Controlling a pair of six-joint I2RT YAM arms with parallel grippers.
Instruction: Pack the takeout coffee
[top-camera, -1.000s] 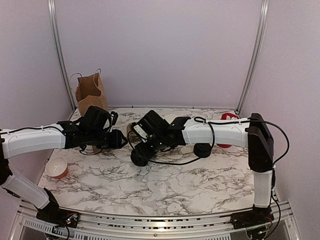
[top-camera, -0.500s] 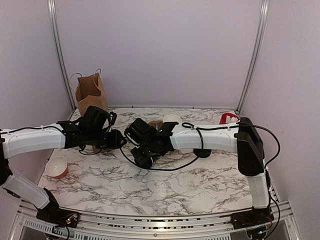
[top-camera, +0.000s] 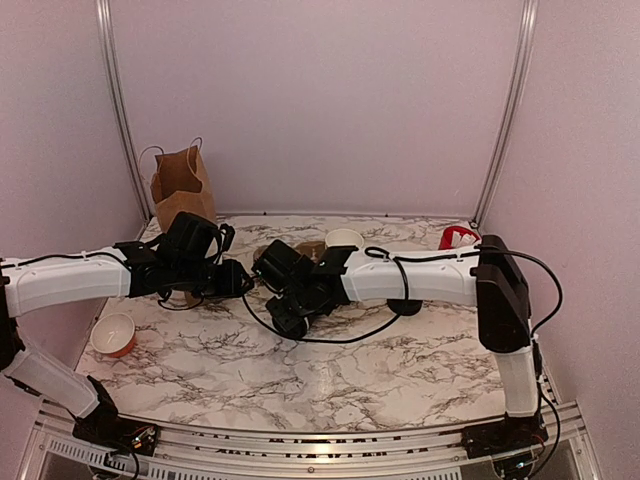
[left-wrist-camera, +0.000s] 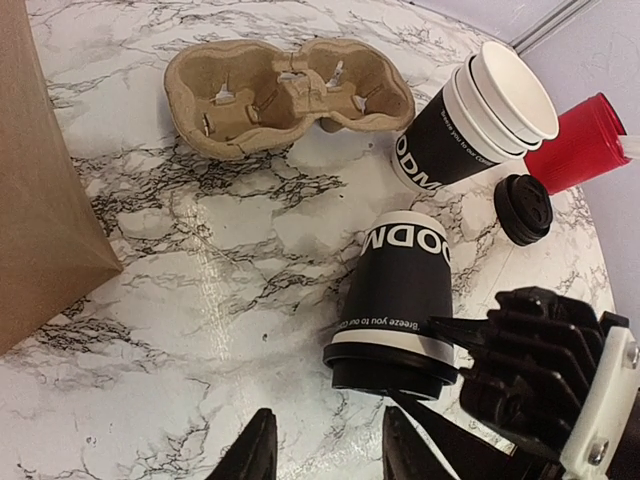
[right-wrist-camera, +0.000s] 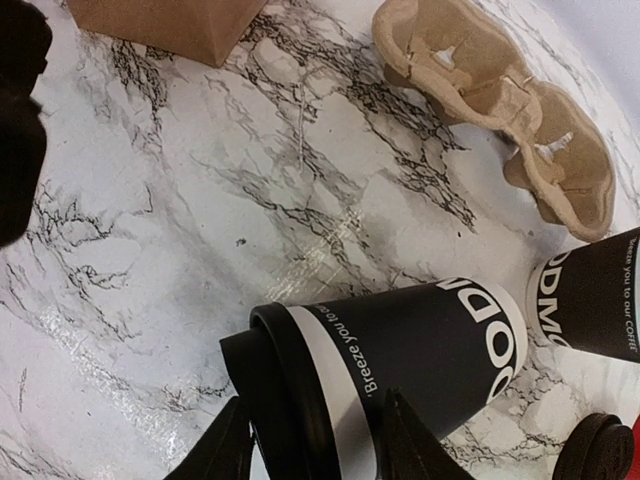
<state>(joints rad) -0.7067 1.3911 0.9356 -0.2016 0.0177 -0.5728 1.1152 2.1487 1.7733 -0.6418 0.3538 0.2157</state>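
The bench (top-camera: 350, 370) has a white marble-pattern top veined in grey. It sits in a booth of pale lilac walls (top-camera: 320, 100), with a metal post (top-camera: 115, 100) running up each back corner. A brown paper bag (top-camera: 180, 185) stands upright in the far left corner. A small orange bowl (top-camera: 113, 333) sits alone near the left edge.

Toward the back lie a cardboard cup carrier (left-wrist-camera: 290, 90), a stack of lidless cups (left-wrist-camera: 480, 120) and a red cup (left-wrist-camera: 575, 145). A loose black lid (left-wrist-camera: 523, 208) lies just beside the stack.

The takeout coffee (left-wrist-camera: 395, 290) lies on its side on the bench, nearer than the carrier and between the two grippers, with its lid on. The right gripper (right-wrist-camera: 315, 420) has a finger on either side of the lid end, close against it. I cannot tell whether they are actually pinching it. The left gripper (left-wrist-camera: 325, 450) hangs partly open just short of the cup, with only bare bench between its fingers.

Compared with a second ago, the right arm (top-camera: 420, 280) has swung leftward and its gripper has closed in on the cup. That uncovers more of the stack in the overhead view. The left arm (top-camera: 70, 280), bag and bowl are where they were.
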